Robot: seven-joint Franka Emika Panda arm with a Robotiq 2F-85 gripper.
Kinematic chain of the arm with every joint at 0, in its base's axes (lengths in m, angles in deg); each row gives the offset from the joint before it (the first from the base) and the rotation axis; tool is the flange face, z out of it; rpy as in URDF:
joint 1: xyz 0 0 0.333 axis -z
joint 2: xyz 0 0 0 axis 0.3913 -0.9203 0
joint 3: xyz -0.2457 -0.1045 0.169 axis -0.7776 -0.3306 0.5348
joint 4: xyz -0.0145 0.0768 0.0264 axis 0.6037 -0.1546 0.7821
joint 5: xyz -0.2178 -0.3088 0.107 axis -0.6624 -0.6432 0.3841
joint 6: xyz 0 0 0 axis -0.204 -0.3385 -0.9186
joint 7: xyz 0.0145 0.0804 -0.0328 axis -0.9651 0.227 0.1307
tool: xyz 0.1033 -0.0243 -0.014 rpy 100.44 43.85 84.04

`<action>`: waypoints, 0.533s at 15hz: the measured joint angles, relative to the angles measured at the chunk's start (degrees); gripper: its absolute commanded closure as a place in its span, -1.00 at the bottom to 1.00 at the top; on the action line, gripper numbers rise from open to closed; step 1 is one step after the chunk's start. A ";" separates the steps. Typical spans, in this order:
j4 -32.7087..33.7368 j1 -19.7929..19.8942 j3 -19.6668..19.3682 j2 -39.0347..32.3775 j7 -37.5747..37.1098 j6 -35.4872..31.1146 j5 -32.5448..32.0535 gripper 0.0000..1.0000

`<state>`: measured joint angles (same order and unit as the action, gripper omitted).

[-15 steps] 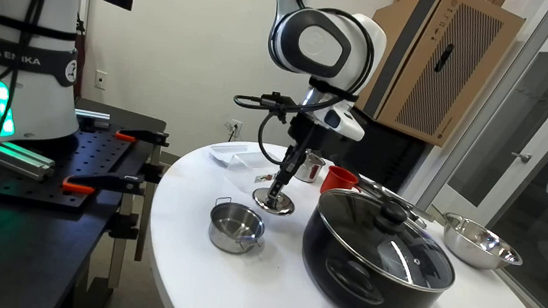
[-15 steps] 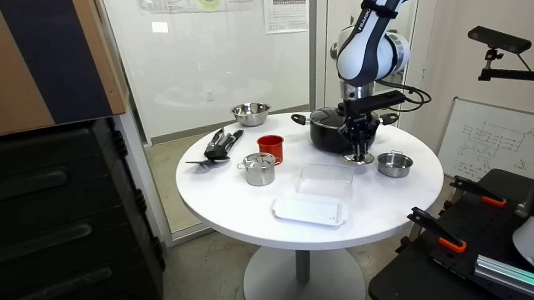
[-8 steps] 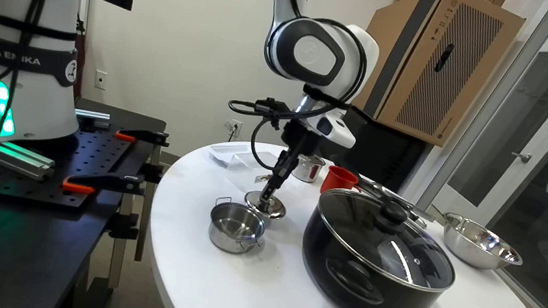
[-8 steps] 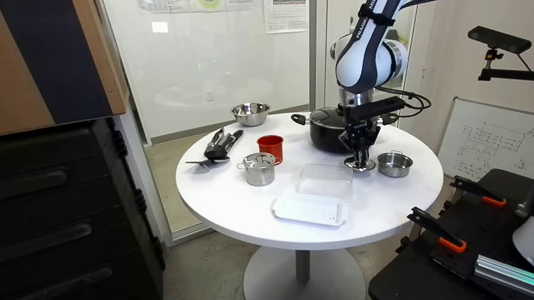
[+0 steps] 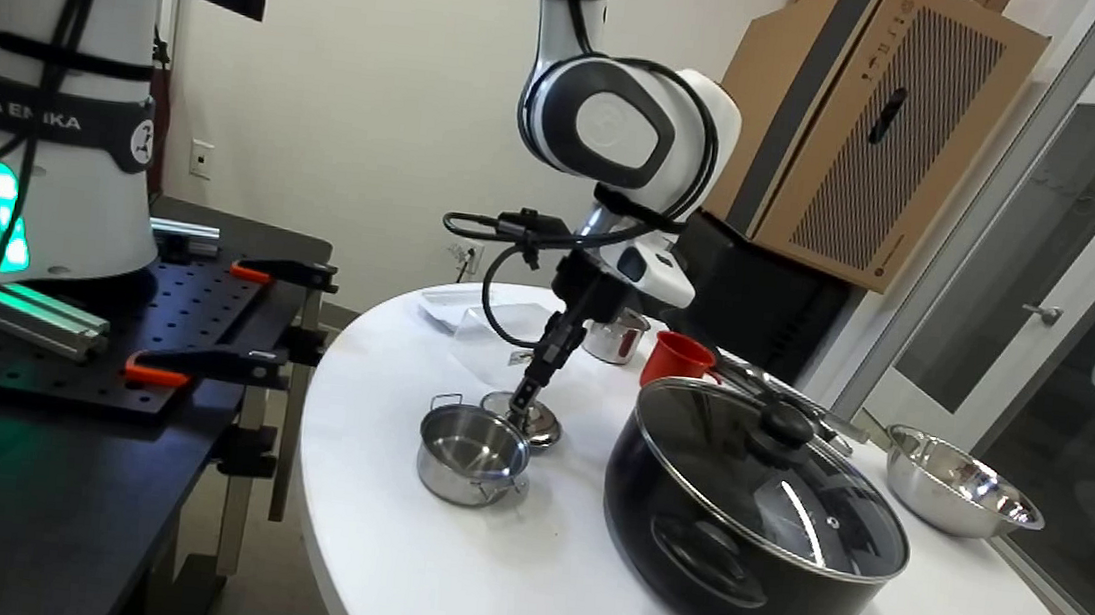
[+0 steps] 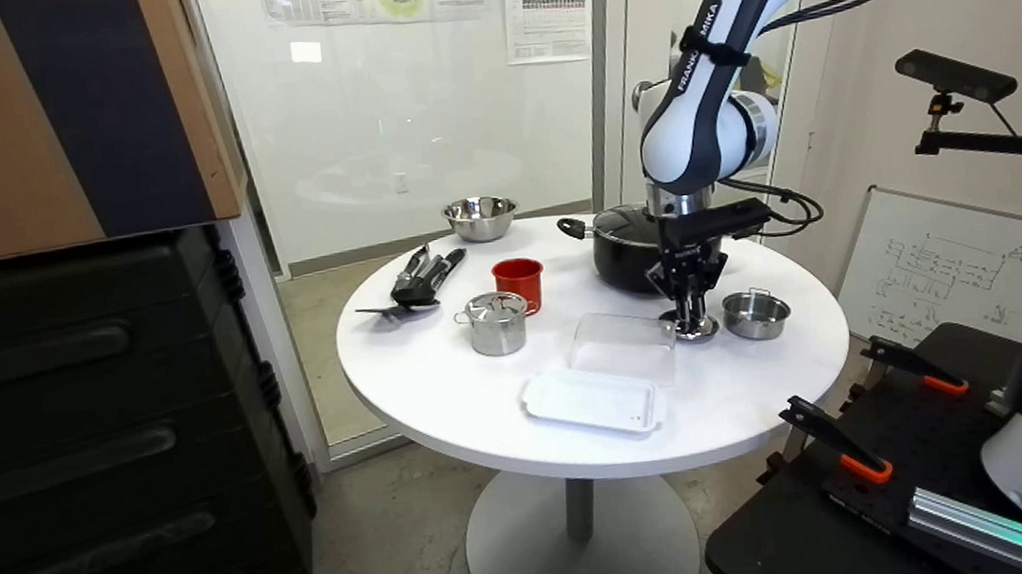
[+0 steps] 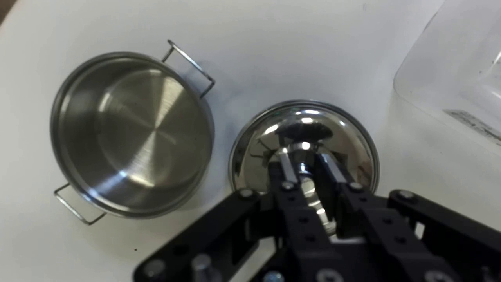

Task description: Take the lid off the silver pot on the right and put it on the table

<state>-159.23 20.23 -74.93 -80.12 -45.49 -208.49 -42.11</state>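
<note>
Black two-finger gripper (image 7: 307, 162) closed to narrow gap, pinching small round shiny steel lid (image 7: 301, 133) by centre knob (image 7: 308, 186); lid near level, knob axis upright, just beside low round shiny steel pot (image 7: 135, 135); can't tell from here if lid touches round white tabletop (image 5: 541, 588)

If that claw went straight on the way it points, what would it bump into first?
The shiny lid, right at the claw; pushing on, they'd likely press into the white table below. Whether any gap separates lid and table is unclear.
</note>
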 measured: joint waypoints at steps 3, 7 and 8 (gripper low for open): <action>0.01 -0.64 -0.64 -0.71 -1.94 -1.87 0.00 0.91; 0.33 -1.31 -1.55 -1.27 -3.92 -2.75 0.02 -0.01; 0.41 -1.38 -1.68 -1.38 -4.23 -2.76 0.03 -0.19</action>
<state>-158.82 18.85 -76.61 -81.51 -49.71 -211.24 -42.08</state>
